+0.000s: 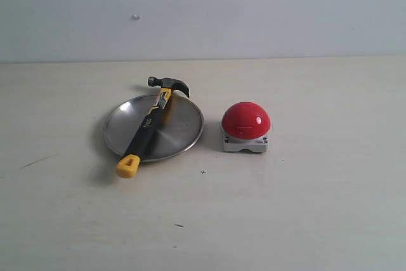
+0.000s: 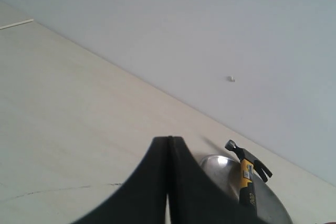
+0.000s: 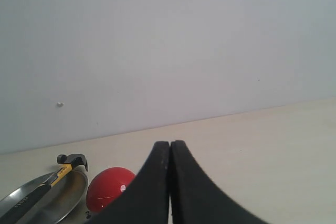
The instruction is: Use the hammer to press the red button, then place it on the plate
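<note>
The hammer lies across the silver plate, its dark head past the far rim and its yellow end cap over the near rim. The red button sits on its grey base just right of the plate. Neither gripper shows in the exterior view. My left gripper is shut and empty, away from the hammer and plate. Also shut with nothing held, my right gripper stays off the red button, hammer and plate.
The things stand on a pale wooden table with a plain light wall behind. A few small dark specks mark the tabletop near the front.
</note>
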Robot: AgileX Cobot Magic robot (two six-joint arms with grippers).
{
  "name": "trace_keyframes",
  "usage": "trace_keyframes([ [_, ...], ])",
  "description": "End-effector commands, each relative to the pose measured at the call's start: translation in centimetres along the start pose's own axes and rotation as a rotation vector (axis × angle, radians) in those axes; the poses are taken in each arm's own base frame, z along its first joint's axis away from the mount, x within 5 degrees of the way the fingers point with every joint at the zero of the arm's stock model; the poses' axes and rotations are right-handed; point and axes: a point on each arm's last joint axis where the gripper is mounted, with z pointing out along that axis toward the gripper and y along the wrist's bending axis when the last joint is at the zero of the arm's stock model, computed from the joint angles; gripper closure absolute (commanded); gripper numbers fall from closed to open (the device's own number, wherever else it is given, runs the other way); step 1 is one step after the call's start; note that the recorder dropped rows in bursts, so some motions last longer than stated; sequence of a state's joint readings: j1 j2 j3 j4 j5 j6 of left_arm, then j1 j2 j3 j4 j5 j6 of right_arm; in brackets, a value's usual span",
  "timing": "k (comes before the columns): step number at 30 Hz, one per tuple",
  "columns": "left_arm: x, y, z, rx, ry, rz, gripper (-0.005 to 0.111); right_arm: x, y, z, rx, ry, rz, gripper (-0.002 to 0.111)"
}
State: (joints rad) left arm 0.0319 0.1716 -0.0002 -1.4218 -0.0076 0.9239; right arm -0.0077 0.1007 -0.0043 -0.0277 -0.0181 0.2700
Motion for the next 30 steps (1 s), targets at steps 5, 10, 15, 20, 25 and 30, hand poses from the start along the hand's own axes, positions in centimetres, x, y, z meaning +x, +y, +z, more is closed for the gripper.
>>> trace_keyframes([
  [5,-0.1,0.07,-0.06,-0.008,-0.013,0.101,0.107,0.03,-0.05,-0.06,0.004,-0.011,-0.01,0.108],
  [10,-0.28,0.32,-0.07,-0.036,-0.032,0.101,0.107,0.03,-0.05,-0.06,0.004,-0.011,-0.01,0.108],
  [15,-0.33,0.38,-0.07,-0.043,-0.037,0.095,0.107,0.03,-0.05,-0.06,0.004,-0.011,-0.01,0.108],
  [20,-0.4,0.46,-0.08,-0.052,-0.044,0.108,0.107,0.03,-0.05,-0.06,0.004,-0.011,-0.01,0.108],
  [25,-0.34,-0.02,-0.07,-0.004,-0.041,0.347,0.107,0.03,-0.05,-0.06,0.004,-0.011,-0.01,0.108],
  [30,-0.26,-0.29,-0.07,0.027,-0.038,0.44,0.107,0.03,-0.05,-0.06,0.004,-0.011,-0.01,0.108],
])
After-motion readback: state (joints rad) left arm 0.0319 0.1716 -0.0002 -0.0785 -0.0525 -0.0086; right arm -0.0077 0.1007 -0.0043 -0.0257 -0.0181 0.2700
